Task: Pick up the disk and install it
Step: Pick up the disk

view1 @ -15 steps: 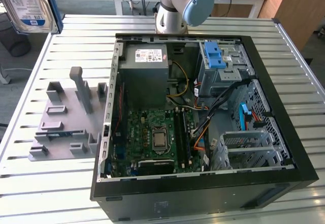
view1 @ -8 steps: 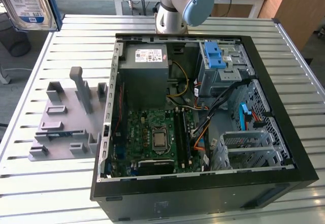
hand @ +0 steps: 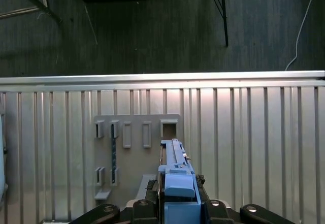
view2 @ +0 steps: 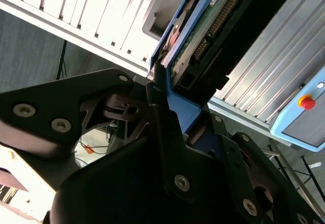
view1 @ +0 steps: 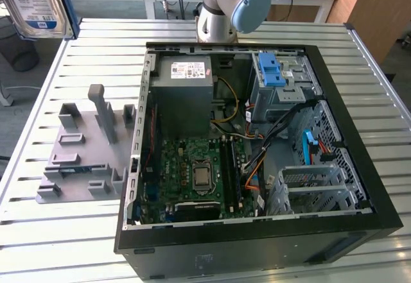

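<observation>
The disk [view1: 35, 4] hangs high over the table's far corner at the exterior view's left, its white-and-blue label and blue rail facing the camera. In the first wrist view I see the disk [hand: 175, 170] edge-on, blue rail uppermost, standing up out of my gripper [hand: 177, 203]. The second wrist view shows the disk's [view2: 205, 33] green circuit-board underside and blue rail clamped between the black fingers [view2: 161, 107]. My gripper [view2: 177, 99] is shut on the disk, well above the grey fixture plate [hand: 137, 148].
The open computer case [view1: 359, 187] lies on the slatted table [view1: 70, 244], with the grey power-supply box [view1: 186, 84], motherboard [view1: 199, 171] and blue latch bay [view1: 273, 74] inside. The fixture plate [view1: 83, 154] sits beside the case. The arm's base [view1: 228, 7] stands behind it.
</observation>
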You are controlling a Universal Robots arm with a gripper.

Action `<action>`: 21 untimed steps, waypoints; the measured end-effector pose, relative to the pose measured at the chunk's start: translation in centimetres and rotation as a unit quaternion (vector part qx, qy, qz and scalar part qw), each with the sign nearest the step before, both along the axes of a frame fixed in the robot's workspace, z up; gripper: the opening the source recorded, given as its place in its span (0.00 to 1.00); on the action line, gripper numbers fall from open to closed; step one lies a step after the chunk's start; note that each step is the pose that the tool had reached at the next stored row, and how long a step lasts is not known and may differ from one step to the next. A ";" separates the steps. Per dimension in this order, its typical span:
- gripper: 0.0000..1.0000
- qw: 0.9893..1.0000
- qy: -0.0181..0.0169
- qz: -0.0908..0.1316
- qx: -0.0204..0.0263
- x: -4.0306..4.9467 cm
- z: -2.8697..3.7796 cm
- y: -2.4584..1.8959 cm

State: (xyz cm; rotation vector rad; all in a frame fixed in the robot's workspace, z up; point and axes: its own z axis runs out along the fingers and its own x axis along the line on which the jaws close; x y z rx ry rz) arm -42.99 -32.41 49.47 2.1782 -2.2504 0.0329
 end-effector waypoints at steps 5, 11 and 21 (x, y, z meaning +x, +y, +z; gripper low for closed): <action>0.36 1.000 0.000 0.000 0.000 0.46 0.00 0.00; 0.36 1.000 0.000 0.000 0.000 1.65 0.00 0.00; 0.36 1.000 0.000 0.000 0.000 2.23 0.00 -1.41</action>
